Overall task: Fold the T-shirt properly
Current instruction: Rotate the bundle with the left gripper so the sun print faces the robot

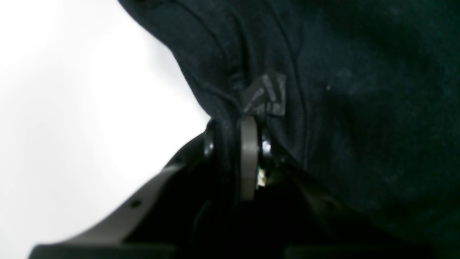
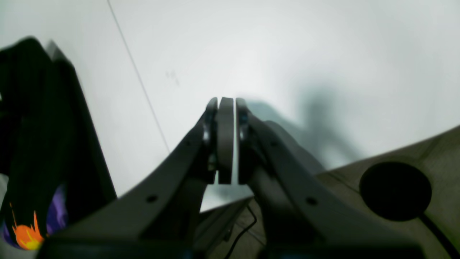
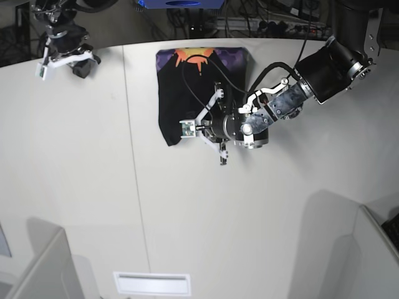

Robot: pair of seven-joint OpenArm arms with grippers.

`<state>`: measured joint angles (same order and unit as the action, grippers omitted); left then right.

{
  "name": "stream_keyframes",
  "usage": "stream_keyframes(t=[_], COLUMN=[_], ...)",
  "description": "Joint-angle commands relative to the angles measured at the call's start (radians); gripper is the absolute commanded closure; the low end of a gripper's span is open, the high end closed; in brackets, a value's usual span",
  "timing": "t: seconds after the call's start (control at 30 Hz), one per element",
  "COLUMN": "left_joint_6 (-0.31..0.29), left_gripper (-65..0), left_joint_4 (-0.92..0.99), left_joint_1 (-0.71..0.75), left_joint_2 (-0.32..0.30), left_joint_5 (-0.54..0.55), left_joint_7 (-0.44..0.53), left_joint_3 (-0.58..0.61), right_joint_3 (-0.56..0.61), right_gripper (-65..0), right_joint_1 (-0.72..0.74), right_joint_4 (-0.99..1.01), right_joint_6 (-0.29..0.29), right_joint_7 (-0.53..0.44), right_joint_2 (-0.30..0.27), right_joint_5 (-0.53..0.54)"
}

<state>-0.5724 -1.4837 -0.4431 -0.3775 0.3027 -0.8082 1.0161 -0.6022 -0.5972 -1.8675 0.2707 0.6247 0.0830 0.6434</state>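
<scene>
Left wrist view shows the left tool (image 1: 235,144) pinching a hem of the T-shirt (image 1: 359,108) beside a small grey label (image 1: 267,95), its writing unreadable. The folded shirt lies at the white surface's (image 3: 93,187) far edge. The right tool (image 2: 225,140) is closed, empty, well apart.

Open table (image 3: 81,187) around T-shirt (image 3: 181,93)
</scene>
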Motion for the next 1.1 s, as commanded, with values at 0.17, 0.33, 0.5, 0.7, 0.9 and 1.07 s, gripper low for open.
stream_keyframes(t=[0.17, 0.33, 0.5, 0.7, 0.9, 1.07], left_joint_6=[-0.014, -0.014, -0.014, -0.014, -0.014, -0.014], left_gripper=[0.0, 0.0, 0.0, 0.0, -16.9, -35.1], left_joint_4=[0.001, -0.001, 0.005, -0.002, -0.002, -0.019], left_joint_1=[0.003, 0.008, 0.005, 0.003, -0.030, -0.070], left_joint_2=[0.013, 0.007, 0.005, 0.010, 0.012, 0.013], left_joint_5=[0.005, 0.005, 0.005, 0.005, 0.003, 0.005], left_joint_7=[-0.029, -0.030, -0.030, -0.035, -0.035, -0.035], left_joint_3=[0.019, 0.014, 0.010, 0.013, 0.016, -0.001], right_joint_3=[-0.003, -0.003, -0.003, -0.002, 0.001, 0.038], right_gripper=[0.0, 0.0, 0.0, 0.0, 0.0, 0.0], right_joint_1=[-0.010, -0.010, -0.010, -0.010, -0.010, -0.010], right_joint_4=[-0.016, -0.016, -0.016, -0.016, -0.014, -0.013], right_joint_6=[0.008, 0.008, 0.008, 0.008, 0.008, 0.008], right_joint_7=[-0.022, -0.022, -0.022, -0.022, -0.022, -0.022], right_joint_2=[0.018, 0.021, 0.021, 0.021, 0.021, 0.018], right_joint_5=[0.011, 0.011, 0.011, 0.011, 0.011, 0.011])
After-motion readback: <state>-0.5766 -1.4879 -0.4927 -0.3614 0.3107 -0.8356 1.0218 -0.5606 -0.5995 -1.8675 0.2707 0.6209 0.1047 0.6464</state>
